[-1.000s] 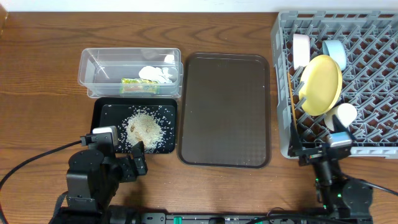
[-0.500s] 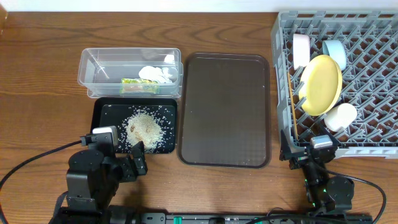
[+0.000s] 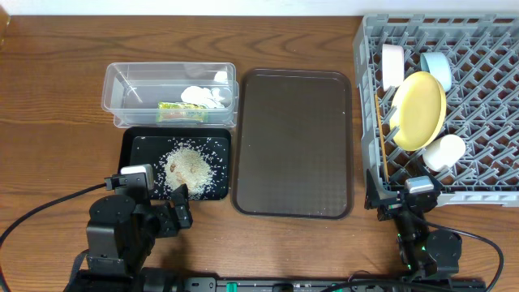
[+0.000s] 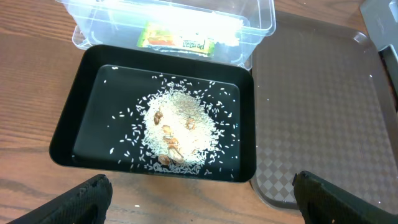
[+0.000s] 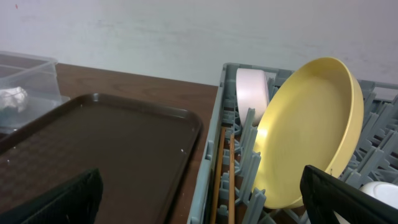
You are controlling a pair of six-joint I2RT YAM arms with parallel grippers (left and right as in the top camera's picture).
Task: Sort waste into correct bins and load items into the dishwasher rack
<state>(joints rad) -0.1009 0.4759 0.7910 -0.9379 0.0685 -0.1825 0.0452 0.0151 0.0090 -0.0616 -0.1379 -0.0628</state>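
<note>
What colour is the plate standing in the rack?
Yellow: the plate stands on edge in the grey rack, clearest in the right wrist view.

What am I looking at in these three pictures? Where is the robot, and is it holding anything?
The big picture is taken from above a wooden table. The two dark machines at its bottom edge are robot arms, each ending in a two-finger claw: the left gripper and the right gripper. The other two pictures come from small cameras on the arms' wrists, so the dark shapes in their lower corners are the claws' own fingers. Both claws are open and hold nothing.

On the table: a clear tub with a green wrapper and paper scraps, a black tray with rice, a bare brown tray, and a grey dish rack holding a yellow plate, bowls, a cup and chopsticks.
</note>
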